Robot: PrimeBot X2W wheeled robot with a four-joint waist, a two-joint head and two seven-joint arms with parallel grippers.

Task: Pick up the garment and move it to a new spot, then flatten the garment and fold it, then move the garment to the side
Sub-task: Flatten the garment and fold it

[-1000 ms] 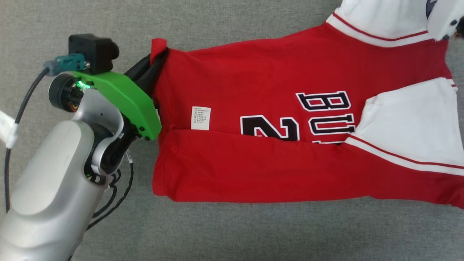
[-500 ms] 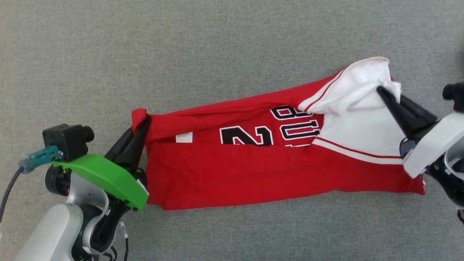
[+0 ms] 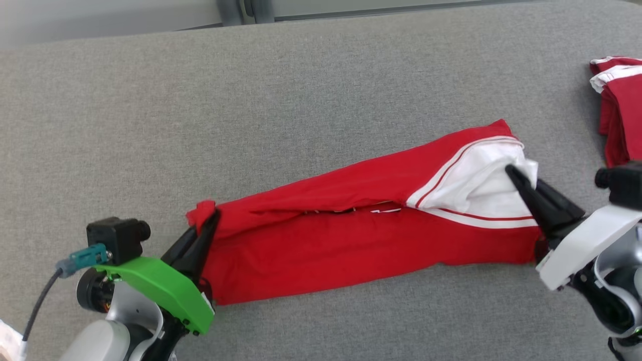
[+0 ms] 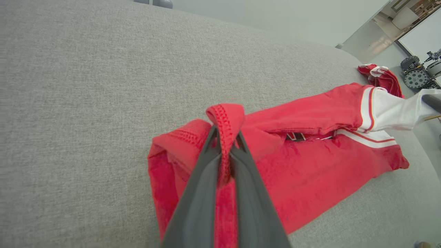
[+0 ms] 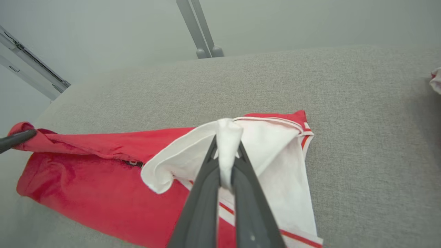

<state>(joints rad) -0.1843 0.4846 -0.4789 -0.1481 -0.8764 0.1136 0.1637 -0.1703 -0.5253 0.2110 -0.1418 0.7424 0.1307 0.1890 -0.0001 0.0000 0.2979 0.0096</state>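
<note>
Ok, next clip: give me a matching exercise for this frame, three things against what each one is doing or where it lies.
Things:
1. left hand
2. right hand
3. second red garment

States:
A. lies apart, at the right edge of the head view
B. shut on a red corner of the garment
C. shut on the white end of the garment

Pairs: 1-B, 2-C, 3-A

Red garment (image 3: 326, 250), white red-striped sleeve (image 3: 476, 185), grey woven surface (image 3: 251, 100), seemingly dark lettering (image 4: 295, 136)
</note>
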